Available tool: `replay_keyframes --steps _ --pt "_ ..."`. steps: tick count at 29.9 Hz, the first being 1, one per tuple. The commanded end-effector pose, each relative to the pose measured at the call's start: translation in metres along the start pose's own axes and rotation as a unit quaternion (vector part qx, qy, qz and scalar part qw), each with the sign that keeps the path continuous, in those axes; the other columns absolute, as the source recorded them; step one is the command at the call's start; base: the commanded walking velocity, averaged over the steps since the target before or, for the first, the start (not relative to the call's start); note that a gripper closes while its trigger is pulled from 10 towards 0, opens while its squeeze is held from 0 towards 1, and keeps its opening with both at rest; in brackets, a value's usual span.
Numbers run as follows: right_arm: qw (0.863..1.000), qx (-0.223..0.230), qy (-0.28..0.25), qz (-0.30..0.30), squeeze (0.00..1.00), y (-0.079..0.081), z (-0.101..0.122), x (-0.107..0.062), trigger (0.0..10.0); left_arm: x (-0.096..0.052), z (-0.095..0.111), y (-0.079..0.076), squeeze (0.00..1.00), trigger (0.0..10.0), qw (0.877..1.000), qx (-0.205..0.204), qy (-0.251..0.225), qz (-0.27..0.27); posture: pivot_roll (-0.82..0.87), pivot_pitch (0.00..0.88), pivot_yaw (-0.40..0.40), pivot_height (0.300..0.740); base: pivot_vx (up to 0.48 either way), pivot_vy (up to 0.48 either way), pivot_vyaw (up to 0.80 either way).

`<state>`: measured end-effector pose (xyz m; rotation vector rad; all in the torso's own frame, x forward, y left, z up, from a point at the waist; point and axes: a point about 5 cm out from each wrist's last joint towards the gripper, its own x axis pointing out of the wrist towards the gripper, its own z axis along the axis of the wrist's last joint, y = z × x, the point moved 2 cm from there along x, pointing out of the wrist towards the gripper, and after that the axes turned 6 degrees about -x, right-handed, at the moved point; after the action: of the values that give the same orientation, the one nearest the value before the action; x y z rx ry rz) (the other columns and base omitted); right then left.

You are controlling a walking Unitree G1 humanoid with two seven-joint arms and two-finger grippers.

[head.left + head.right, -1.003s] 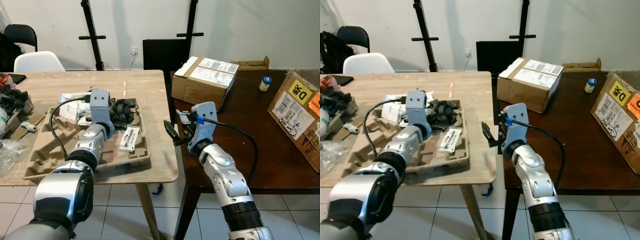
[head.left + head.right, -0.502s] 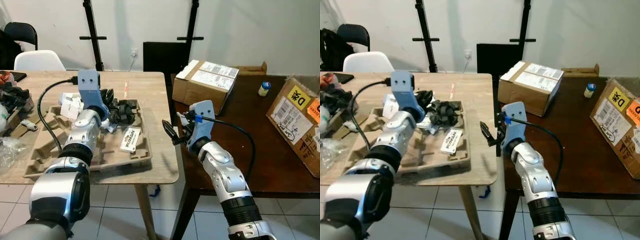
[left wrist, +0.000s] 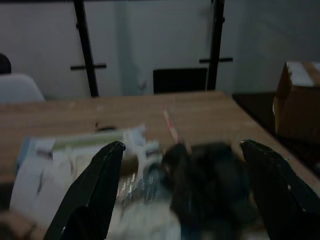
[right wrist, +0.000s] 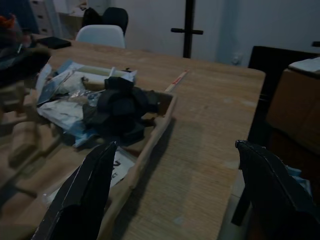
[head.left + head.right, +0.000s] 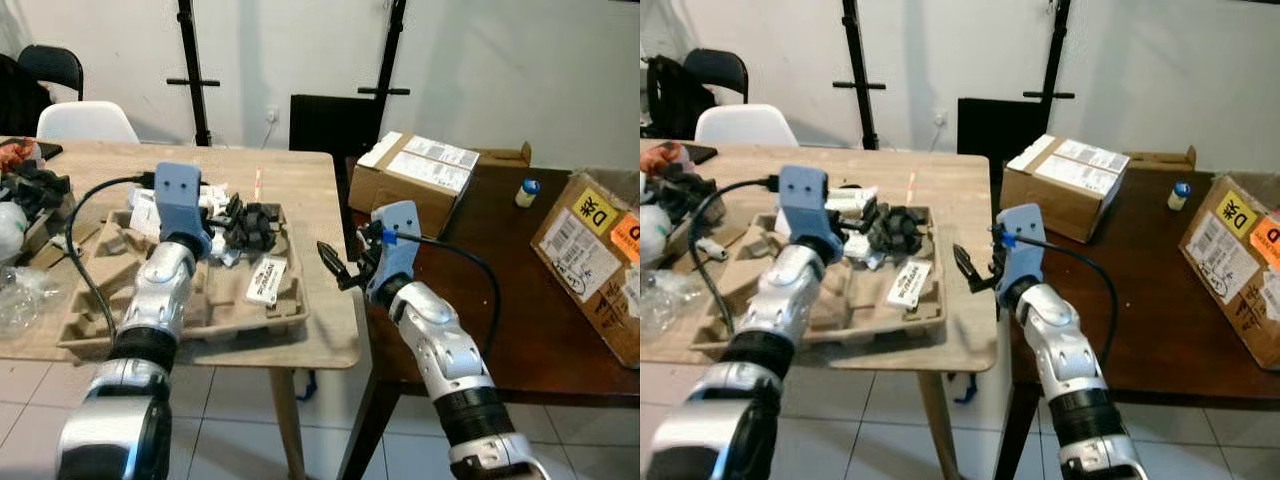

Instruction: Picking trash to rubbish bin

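Box (image 5: pixel 590 250) at right edge reads "D". Wooden worktop (image 5: pixel 290 190) centre-left, white wall behind. Left gripper (image 3: pixel 182 195) and right gripper (image 4: pixel 175 195) fingers spread.

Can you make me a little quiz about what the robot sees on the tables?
1. True or false: the left gripper is open, its fingers apart in front of the black crumpled thing in the cardboard tray.
2. What stands on the dark table between the two cardboard boxes? A) a small bottle with a blue cap B) a red cup C) a banana
3. Fill in: the right gripper is near the edge of the light wooden ____.

Key: 1 true. 2 A. 3 table.
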<state>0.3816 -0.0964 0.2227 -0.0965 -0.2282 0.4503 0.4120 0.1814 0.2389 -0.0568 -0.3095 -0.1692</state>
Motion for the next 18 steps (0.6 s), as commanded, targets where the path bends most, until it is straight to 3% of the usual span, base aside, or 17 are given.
replay_keyframes --steps 1,3,4,5,11,18 --pt "1.000 0.002 0.003 -0.016 0.00 -0.006 -0.003 0.001 10.0 -0.005 0.000 0.003 1.00 10.0 1.000 -0.002 -0.002 0.006 0.03 0.075 -0.048 0.740 0.000 0.000 0.00" --pt "1.000 0.001 0.004 -0.022 0.00 -0.008 -0.003 0.001 10.0 -0.006 0.001 0.006 1.00 10.0 1.000 -0.001 -0.006 0.011 0.03 0.074 -0.049 0.740 0.000 0.000 0.00" --pt "1.000 0.002 0.006 -0.029 0.00 -0.011 -0.004 0.001 10.0 -0.007 0.000 0.009 0.81 10.0 1.000 -0.010 0.002 0.020 0.03 0.073 -0.049 0.740 0.000 0.000 0.00" --pt "0.999 0.002 0.007 -0.036 0.00 -0.013 -0.005 0.001 10.0 -0.008 0.000 0.010 0.00 10.0 1.000 -0.012 0.005 0.020 0.03 0.071 -0.049 0.740 0.000 0.000 0.00" --pt "0.998 0.007 0.013 -0.063 0.00 -0.021 -0.007 0.001 10.0 -0.013 -0.002 0.008 0.00 10.0 1.000 0.005 0.016 0.013 0.04 0.064 -0.052 0.740 0.000 0.000 0.00" --pt "0.997 0.009 0.018 -0.080 0.00 -0.026 -0.010 0.002 10.0 -0.017 0.001 0.009 0.00 10.0 1.000 -0.009 0.021 0.018 0.04 0.062 -0.044 0.740 0.000 0.000 0.00"
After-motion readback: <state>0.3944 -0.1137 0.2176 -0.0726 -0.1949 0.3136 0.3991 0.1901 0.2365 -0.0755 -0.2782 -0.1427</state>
